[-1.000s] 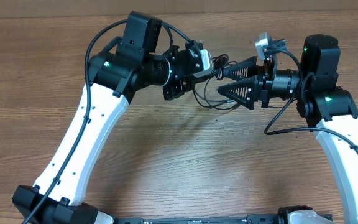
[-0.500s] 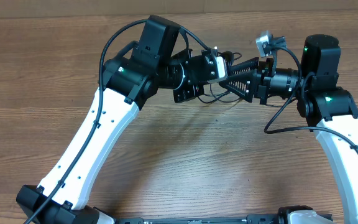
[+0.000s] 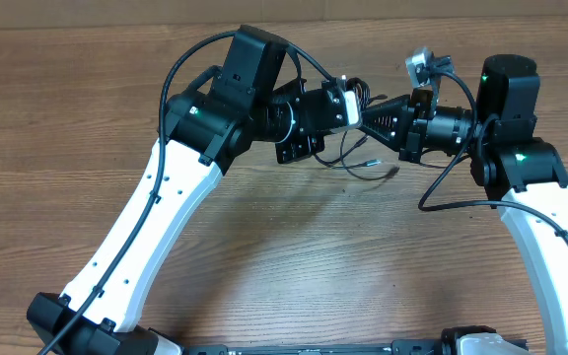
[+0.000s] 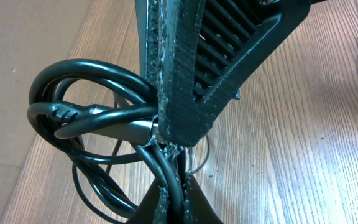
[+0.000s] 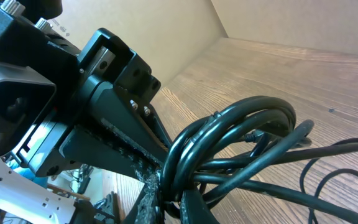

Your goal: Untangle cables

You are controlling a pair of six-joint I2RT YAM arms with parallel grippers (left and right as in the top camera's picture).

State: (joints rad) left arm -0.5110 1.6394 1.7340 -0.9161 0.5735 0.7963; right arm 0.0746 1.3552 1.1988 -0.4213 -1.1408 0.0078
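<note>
We have both tools clamped shut on the cables [image 5: 241,134]. The left tool [image 4: 174,190] and right tool [image 5: 166,194] meet tip to tip, pinching one looped bundle between them. Loose plug ends hang below the tools toward the counter [image 3: 264,256].

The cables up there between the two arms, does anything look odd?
Yes: the cables are a tangled bunch of loops, pinched at one spot by the left fingers and right fingers; thin ends trail over the table.
</note>
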